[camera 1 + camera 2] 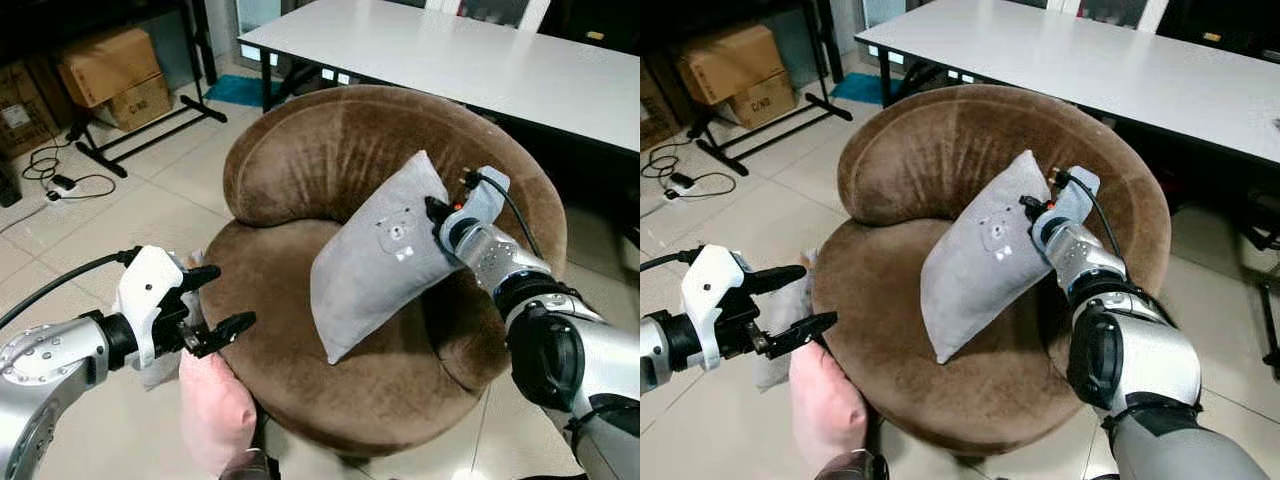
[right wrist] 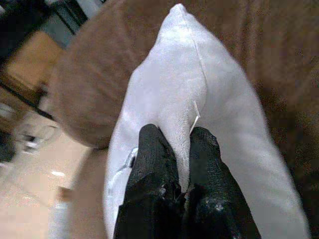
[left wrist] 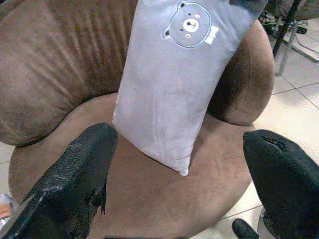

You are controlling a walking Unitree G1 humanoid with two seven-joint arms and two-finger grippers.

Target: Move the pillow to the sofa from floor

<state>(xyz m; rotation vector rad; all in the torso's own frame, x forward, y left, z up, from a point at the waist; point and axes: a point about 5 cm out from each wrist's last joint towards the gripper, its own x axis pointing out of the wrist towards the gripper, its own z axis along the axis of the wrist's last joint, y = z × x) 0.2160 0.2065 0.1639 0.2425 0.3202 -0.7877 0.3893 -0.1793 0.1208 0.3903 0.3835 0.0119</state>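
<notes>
The left eye view shows the grey pillow (image 1: 385, 258) standing tilted on the seat of the round brown sofa (image 1: 300, 165), its lower corner down on the seat cushion and its upper end leaning toward the curved backrest, off the floor altogether. A small bear print with a bow marks its face, seen clearly in the left wrist view on the pillow's upper part. The right gripper (image 2: 180, 149) has hold of the pillow at its upper right edge: in the right wrist view its two black fingers (image 2: 154, 154) are pressed in on a fold of grey fabric, pinching it between them, with the pillow's seam running away toward the far corner and the brown backrest on either side. The silver right arm reaches in over the sofa's right side. The left gripper (image 1: 215, 300) hangs in the air just off the sofa's front left edge, apart from the pillow, its fingers spread wide with nothing between them; in the left wrist view the two fingers frame the seat and the pillow's lower corner. Below that gripper, against the sofa's front, sits a pink cushion (image 1: 213, 408) on the pale tiled floor (image 1: 140, 215). Behind the sofa runs a long white table (image 1: 470, 55) on dark legs. To the far left, cardboard boxes (image 1: 108, 72) sit beside a black stand, and a cable with a power strip (image 1: 62, 183) lies on the tiles.
</notes>
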